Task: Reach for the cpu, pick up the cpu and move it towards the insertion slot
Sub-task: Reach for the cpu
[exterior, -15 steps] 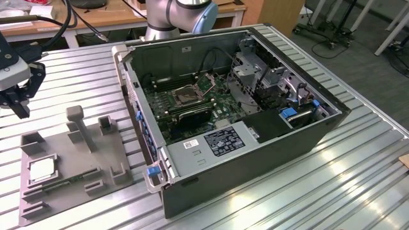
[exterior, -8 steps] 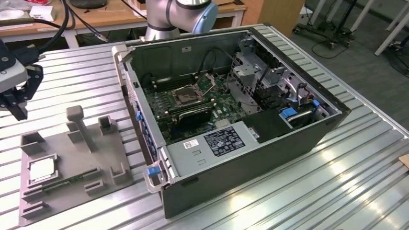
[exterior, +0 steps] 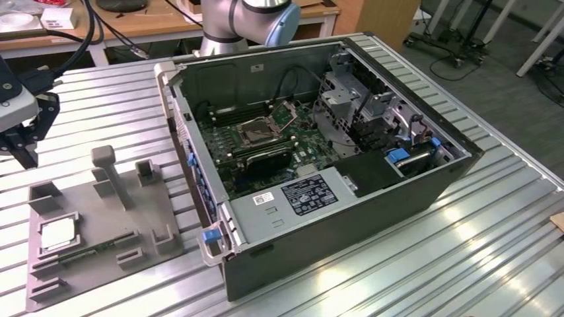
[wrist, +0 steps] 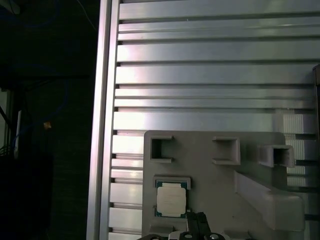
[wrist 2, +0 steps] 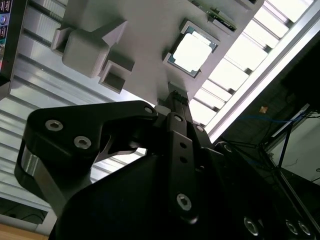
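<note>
**Desk:** Where do things stand?

**Arm:** My gripper [exterior: 25,155] is closed on nothing and hangs over the slatted tabletop [exterior: 458,264] at the exterior view's left, apart from the grey fixture [exterior: 150,218]. The cpu [exterior: 58,234] lies flat in its square recess there. The insertion slot [exterior: 258,129] sits deep in the open computer case [exterior: 352,231], well apart from it.

**Desk:** What could go wrong?

**Arm:** By my reckoning, the case wall is the biggest risk, since a low carry would strike its rim. The fixture's upright posts [exterior: 110,175] stand between chip and case and could snag me. The smallest risk is the recess: coming down closed or off-centre, I would press the chip's face or tilt it against the rim.

**Desk:** And the room to move?

**Arm:** Bare slats lie between me and the fixture, and the case is open on top. In the first wrist view the cpu [wrist: 170,199] sits near the fixture's border, close beside the tabletop edge [wrist: 102,150].
</note>
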Action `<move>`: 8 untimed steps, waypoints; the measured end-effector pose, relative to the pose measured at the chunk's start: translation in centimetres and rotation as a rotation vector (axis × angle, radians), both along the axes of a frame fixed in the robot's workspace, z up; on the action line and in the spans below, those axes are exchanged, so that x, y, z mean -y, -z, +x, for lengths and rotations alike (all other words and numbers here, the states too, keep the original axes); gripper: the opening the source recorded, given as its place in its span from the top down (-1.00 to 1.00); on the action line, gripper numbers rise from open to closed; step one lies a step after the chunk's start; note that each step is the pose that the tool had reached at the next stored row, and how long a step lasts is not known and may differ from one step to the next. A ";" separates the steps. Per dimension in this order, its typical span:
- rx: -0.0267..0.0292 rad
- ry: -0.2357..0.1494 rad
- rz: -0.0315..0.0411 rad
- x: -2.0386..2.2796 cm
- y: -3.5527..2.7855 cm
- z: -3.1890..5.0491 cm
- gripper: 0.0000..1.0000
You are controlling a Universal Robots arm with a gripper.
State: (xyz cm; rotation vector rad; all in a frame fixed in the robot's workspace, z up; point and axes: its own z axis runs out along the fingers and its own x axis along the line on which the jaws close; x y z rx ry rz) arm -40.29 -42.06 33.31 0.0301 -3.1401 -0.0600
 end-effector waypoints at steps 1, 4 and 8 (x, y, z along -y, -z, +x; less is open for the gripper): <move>0.0000 0.000 0.0000 0.00 0.00 0.00 0.80; 0.0002 0.000 0.0001 0.00 0.06 0.00 0.80; 0.0001 0.000 0.0001 0.00 0.30 0.00 0.80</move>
